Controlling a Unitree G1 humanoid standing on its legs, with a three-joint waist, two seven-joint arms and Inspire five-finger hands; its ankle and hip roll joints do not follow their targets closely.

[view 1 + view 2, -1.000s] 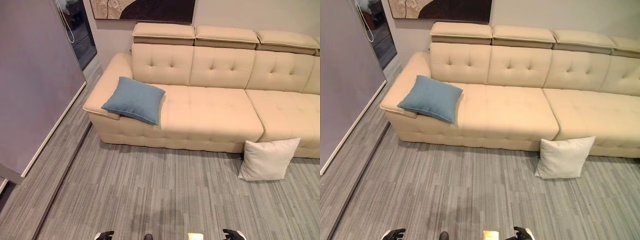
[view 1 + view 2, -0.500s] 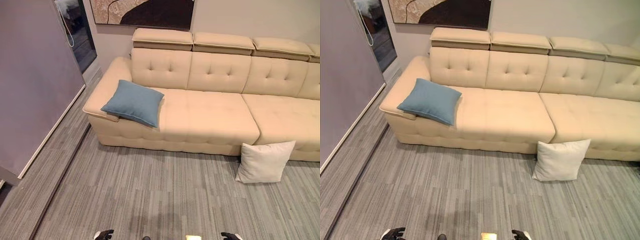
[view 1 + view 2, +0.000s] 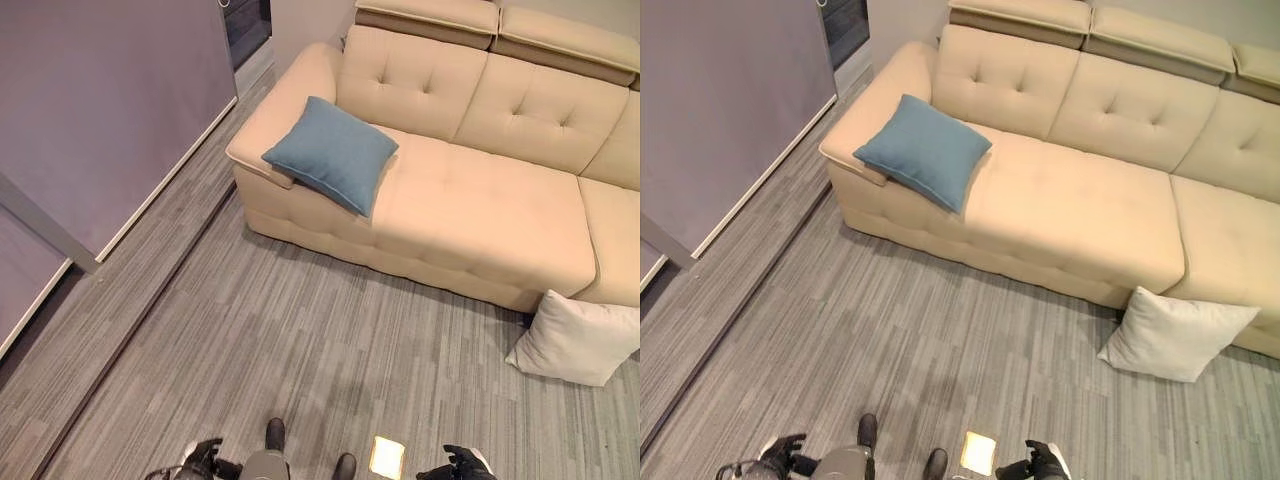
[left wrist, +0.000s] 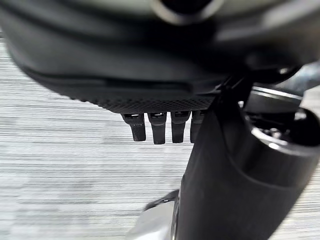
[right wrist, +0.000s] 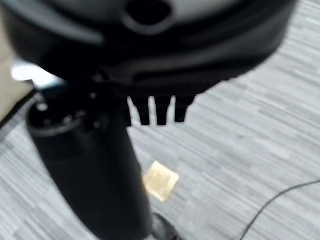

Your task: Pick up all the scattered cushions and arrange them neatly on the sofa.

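Both hands hang low, well short of the sofa. The left hand (image 3: 203, 462) shows straight, relaxed fingers (image 4: 158, 127) over bare grey floor (image 3: 300, 340) in its wrist view and holds nothing; the right hand (image 3: 1040, 462) likewise has its fingers (image 5: 157, 111) hanging loose and empty, with a small pale square patch (image 5: 160, 180) on the floor below it. I judge they are kept slack because nothing is yet within reach: the work at this point looks like getting nearer, not grasping.

Further out, the white cushion (image 3: 1175, 335) stands on the floor, leaning against the front of the beige sofa (image 3: 1090, 210) near the seam between two seat sections, so it is the scattered one left to lift. The blue cushion (image 3: 925, 150) already lies on the sofa, tilted against its left armrest with one corner overhanging the seat; it probably only needs straightening. Beyond that armrest, a purple wall (image 3: 110, 120) runs alongside the sofa's end.
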